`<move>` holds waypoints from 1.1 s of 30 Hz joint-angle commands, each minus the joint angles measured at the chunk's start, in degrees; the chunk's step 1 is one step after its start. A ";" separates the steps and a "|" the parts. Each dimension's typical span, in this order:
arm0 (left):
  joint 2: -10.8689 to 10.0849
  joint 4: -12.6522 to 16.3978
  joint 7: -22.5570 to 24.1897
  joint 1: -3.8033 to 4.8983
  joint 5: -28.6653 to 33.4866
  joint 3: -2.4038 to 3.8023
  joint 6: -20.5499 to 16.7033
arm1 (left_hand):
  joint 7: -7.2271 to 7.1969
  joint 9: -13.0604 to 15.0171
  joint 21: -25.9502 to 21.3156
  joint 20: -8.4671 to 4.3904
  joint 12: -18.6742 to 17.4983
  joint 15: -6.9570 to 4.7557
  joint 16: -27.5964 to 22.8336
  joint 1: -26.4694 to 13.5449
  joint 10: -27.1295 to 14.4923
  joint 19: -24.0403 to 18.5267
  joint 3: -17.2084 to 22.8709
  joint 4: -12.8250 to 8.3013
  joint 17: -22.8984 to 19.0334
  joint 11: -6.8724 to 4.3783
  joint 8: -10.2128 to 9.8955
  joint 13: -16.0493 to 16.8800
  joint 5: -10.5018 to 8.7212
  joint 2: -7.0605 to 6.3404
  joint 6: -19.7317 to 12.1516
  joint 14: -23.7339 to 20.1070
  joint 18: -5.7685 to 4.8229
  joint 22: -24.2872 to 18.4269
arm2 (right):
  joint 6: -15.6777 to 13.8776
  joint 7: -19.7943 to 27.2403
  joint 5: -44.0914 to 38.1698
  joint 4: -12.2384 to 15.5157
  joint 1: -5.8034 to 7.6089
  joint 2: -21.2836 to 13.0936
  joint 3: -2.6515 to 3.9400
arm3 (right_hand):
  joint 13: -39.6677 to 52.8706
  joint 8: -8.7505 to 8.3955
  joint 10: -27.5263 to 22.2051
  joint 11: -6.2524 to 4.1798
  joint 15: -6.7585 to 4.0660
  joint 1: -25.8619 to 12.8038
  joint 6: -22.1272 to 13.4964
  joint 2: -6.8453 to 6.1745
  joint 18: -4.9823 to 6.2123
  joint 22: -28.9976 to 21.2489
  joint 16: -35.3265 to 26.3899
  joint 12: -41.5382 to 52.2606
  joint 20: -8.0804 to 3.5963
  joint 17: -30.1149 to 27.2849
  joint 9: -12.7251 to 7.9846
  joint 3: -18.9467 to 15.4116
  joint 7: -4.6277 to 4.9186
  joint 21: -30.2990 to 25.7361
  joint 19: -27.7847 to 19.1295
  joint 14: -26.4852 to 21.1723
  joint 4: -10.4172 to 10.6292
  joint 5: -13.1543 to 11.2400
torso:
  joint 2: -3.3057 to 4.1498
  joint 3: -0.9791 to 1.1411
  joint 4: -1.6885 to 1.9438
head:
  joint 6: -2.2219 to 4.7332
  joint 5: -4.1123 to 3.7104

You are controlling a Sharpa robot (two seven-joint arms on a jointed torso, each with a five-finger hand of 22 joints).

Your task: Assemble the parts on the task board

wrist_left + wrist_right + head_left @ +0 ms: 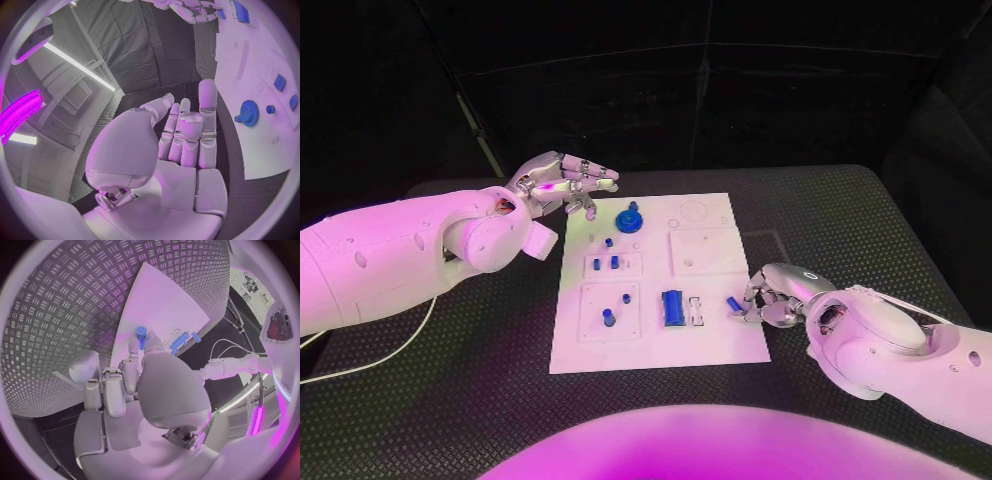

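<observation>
Magenta light floods foreground, backdrop dark; head view sharp; wrist views fisheye-bent at rim, glare off light strips.

Head view: from above, facing down and forward over the board (pixel 661 290), both hands inside the frame. Left wrist view: from close behind the left hand (pixel 187 135), facing past its fingers to the board's gear (pixel 249 112) end. Right wrist view: tight behind the right hand (pixel 144 385), facing the board (pixel 162 305). Shared by all three: the board.

board middle: task board (pixel 718 345) near edge is bare, easy way in
far end: blue gear (pixel 632 220) sticks up
</observation>
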 commanded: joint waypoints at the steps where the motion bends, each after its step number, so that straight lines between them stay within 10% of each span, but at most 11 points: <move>1: 0.04 0.04 0.37 0.07 0.25 0.04 0.62 | -0.07 0.06 -0.25 0.18 0.20 -0.06 -0.18 -0.42 -0.42 -0.42 -0.18 0.11 -0.09 -0.11 0.00 0.05 0.24 -0.03 -0.49 -0.46 0.83 -0.07 | 2.17 -1.03 -2.83 -0.90 -0.44 0.29 -0.40 | -3.28 -0.34 -0.16 -0.41 -0.44 1.87 -0.16 1.23 -0.66 -0.06 0.03 -0.30 -0.34 12.19 -0.40 0.41 -0.12 0.11 -0.17 5.46 -0.54 0.36 | 0.07 0.01 -0.07 | -0.10 0.04; 18: -0.08 0.23 0.54 0.08 0.25 0.03 0.37 | -0.10 0.07 -0.31 0.18 0.30 -0.07 -0.20 -0.51 -0.42 -0.41 -0.21 0.15 -0.24 -0.13 0.06 0.07 0.24 0.02 -0.44 -0.50 0.84 -0.11 | 8.46 -1.21 -7.29 -2.15 -0.47 2.46 -0.40 | -3.98 -2.53 -1.38 0.03 -0.10 9.30 -0.56 1.27 -0.58 -0.75 -0.25 -1.64 -0.21 11.58 -1.36 7.28 0.61 -0.45 -0.78 5.32 -4.39 -2.24 | -0.03 -0.06 -0.14 | -0.40 0.19; 33: -0.08 0.20 1.41 0.08 0.25 0.03 -0.48 | -0.16 0.09 -0.35 0.16 0.44 -0.10 -0.14 -0.47 -0.37 -0.38 -0.07 0.21 -0.21 -0.19 0.15 0.09 0.27 0.34 -0.35 -0.47 0.85 -0.16 | 2.86 -1.78 4.47 1.34 -0.44 1.77 -0.37 | -3.49 -3.29 -0.67 -0.13 -0.21 4.24 -0.02 -1.37 -0.61 0.00 -0.20 -1.25 -0.16 11.76 -1.25 14.97 0.35 -0.07 -0.42 5.37 -0.13 2.26 | -0.08 0.05 0.08 | -0.23 0.25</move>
